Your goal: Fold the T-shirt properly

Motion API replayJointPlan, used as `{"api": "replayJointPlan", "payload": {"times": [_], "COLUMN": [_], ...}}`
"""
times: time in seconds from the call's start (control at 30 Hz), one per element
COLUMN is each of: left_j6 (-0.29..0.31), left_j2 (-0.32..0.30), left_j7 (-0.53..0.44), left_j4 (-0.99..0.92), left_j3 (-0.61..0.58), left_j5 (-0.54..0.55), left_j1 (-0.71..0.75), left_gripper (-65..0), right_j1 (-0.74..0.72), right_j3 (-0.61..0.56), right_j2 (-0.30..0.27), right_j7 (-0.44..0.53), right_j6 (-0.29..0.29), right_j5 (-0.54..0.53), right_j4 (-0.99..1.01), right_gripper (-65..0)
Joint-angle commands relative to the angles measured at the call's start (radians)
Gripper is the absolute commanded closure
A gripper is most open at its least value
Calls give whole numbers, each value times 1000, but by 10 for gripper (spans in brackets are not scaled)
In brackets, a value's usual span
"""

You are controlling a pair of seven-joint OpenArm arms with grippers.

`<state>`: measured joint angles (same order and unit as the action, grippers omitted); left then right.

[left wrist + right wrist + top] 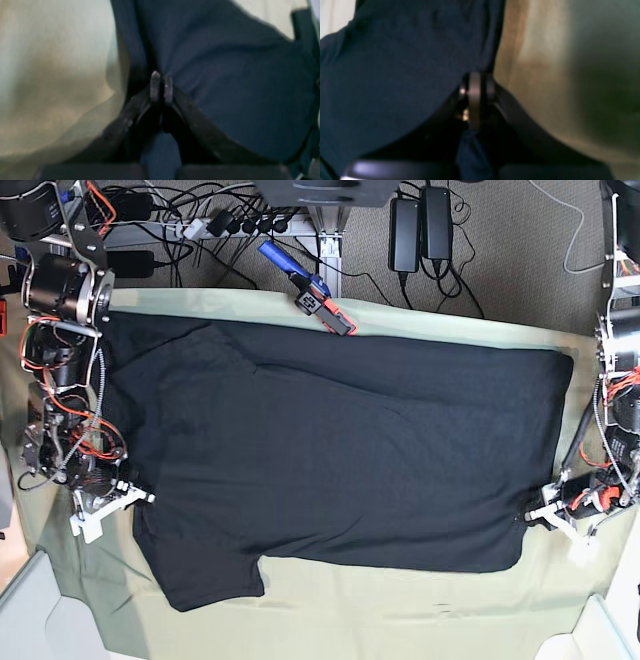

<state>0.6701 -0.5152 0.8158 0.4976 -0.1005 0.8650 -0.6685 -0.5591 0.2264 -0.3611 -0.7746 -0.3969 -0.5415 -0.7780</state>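
Both arms reach low over the near side of the surface. The right end effector (138, 497) pinches the T-shirt (340, 450) by its shoulder edge; the left end effector (530, 518) clamps the hem corner. The T-shirt lies spread flat on the pale green cloth (400, 610).

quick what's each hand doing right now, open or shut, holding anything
Left hand: shut, pinching the black T-shirt at its edge.
Right hand: shut, black T-shirt fabric caught between its fingers.
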Motion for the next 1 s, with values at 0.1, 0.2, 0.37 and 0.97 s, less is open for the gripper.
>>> {"api": "replayJointPlan", "payload": {"times": [0.1, 0.2, 0.37, 0.97], "left_j6": [28, 28, 28, 28], "left_j2": [-66, -101, -150, -185], "left_j7": [49, 134, 203, 218], "left_j4": [144, 251, 407, 507], "left_j3": [-18, -19, -19, -19], "left_j5": [97, 175, 264, 280], "left_j1": [23, 72, 158, 305], "left_gripper": [0, 0, 0, 0], "right_j1": [-28, -18, -8, 158], "right_j3": [2, 2, 2, 2], "right_j2": [-58, -86, -127, -154], "right_j7": [-45, -99, -192, -185], "right_j6": [-57, -83, -89, -86], "right_j5": [-69, -115, -194, -190], "right_j4": [-49, -114, -203, -229], "right_gripper": [0, 0, 0, 0]}}
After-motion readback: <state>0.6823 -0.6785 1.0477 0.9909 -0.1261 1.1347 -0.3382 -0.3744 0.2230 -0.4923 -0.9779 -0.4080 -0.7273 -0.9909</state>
